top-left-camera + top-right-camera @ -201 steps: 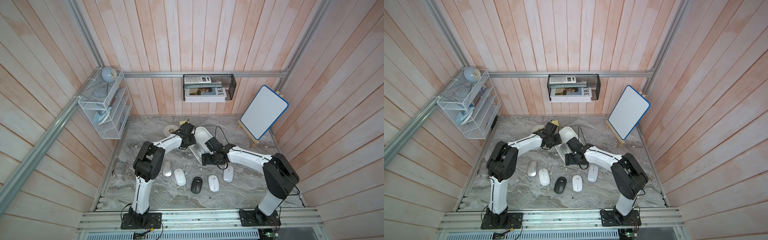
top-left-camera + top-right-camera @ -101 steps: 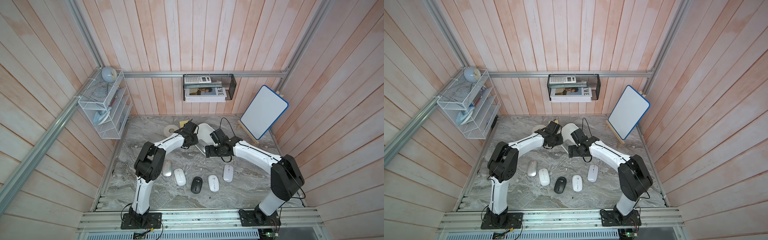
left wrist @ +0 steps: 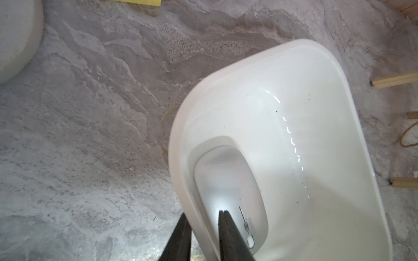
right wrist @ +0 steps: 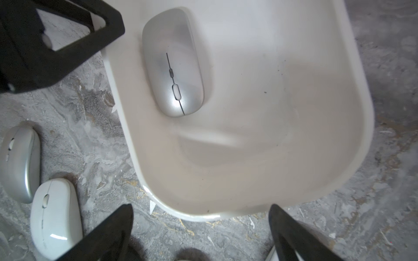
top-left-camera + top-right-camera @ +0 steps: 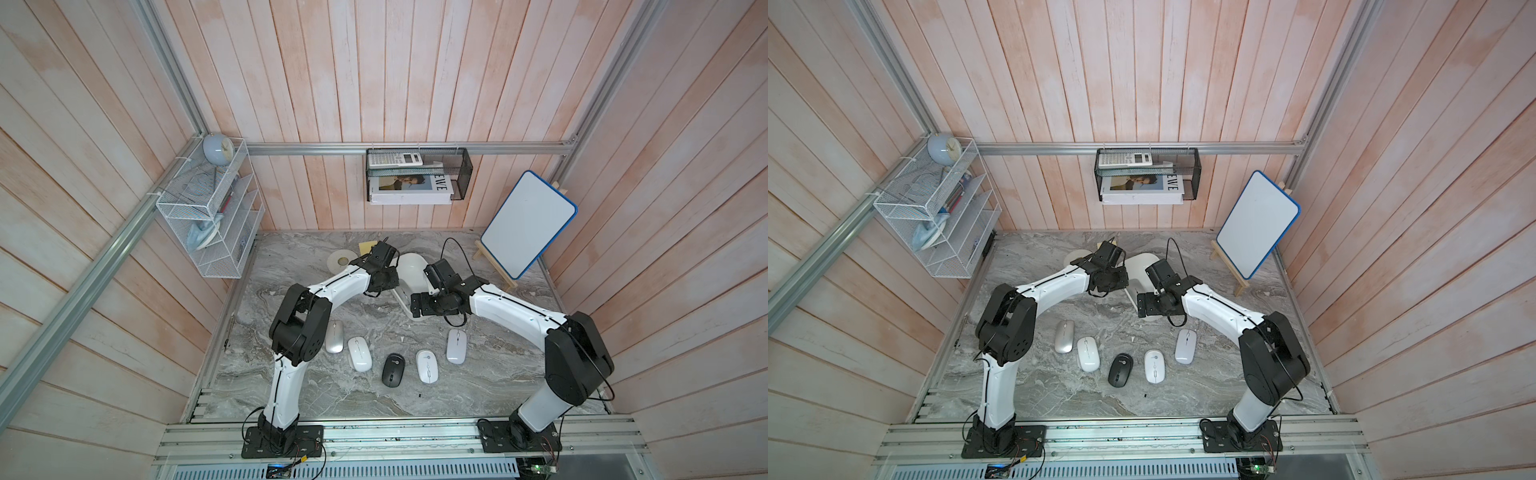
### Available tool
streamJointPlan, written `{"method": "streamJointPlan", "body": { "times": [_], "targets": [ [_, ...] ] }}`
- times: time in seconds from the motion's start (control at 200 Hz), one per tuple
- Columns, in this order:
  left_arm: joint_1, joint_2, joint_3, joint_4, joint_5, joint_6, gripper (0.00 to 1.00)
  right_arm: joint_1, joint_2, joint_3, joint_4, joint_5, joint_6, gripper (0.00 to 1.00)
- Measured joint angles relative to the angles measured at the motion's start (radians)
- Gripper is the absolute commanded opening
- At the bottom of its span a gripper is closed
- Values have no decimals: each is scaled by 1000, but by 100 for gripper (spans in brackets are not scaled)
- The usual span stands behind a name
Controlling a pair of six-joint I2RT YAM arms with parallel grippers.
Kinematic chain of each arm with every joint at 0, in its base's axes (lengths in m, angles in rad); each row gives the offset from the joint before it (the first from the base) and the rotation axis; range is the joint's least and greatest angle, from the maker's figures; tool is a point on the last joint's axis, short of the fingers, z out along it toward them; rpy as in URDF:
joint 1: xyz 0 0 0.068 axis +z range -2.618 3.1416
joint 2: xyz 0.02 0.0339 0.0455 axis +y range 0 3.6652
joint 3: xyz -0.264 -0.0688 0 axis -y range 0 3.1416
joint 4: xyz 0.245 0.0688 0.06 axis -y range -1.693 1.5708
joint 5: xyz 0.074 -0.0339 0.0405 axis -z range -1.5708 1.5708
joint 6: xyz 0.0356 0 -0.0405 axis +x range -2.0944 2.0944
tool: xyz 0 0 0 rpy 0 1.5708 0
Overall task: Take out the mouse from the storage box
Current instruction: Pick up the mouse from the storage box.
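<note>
The left gripper (image 3: 202,217) is clamped on the side wall of the storage box (image 3: 294,67): one black finger (image 3: 179,235) stands outside the wall and the other presses the inner face. The inner finger's tip shows just over the mouse (image 3: 226,178); I cannot tell whether it touches it.

The mouse, silver and lying flat with its scroll wheel up, rests on the floor of the white box, close along the clamped wall. It is the only thing inside the box.

The right gripper (image 4: 201,206) hangs with its fingers spread wide apart and nothing between them, over the rounded end of the box nearer the robot's bases. From its wrist view the mouse (image 4: 173,63) lies further in, well apart from both fingers.

The box sits on the grey marbled worktop (image 5: 332,395) between the two wrists, in both top views. Nearer the bases, five more mice lie in a loose row on the worktop: a silver one (image 5: 334,336), a white one (image 5: 359,353), a black one (image 5: 393,370) and two more white ones (image 5: 427,365) (image 5: 456,346). Past the box stand a tape roll (image 5: 340,261) and a whiteboard (image 5: 528,224) on a wooden easel.
</note>
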Motion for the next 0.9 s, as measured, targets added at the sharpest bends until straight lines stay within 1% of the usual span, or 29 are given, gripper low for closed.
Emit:
{"method": "streamJointPlan", "body": {
  "times": [0.1,0.2,0.335,0.42,0.61,0.8,0.895],
  "targets": [
    [2,0,-9,10,13,11,26,-4,16,16,5,40,-40,97],
    [6,-8,-26,24,25,20,26,-8,81,75,12,55,-77,98],
    [11,-21,-55,37,32,27,26,-10,217,217,-8,14,-130,98],
    [14,-27,-66,41,40,30,26,-11,278,274,-3,-18,-150,97],
    [16,-31,-69,44,54,34,26,-20,337,291,-1,-66,-168,98],
    [16,-34,-74,50,74,34,26,-22,401,303,4,-68,-178,97],
    [16,-40,-78,50,77,34,26,-27,409,303,14,-64,-177,97]
  ]
}}
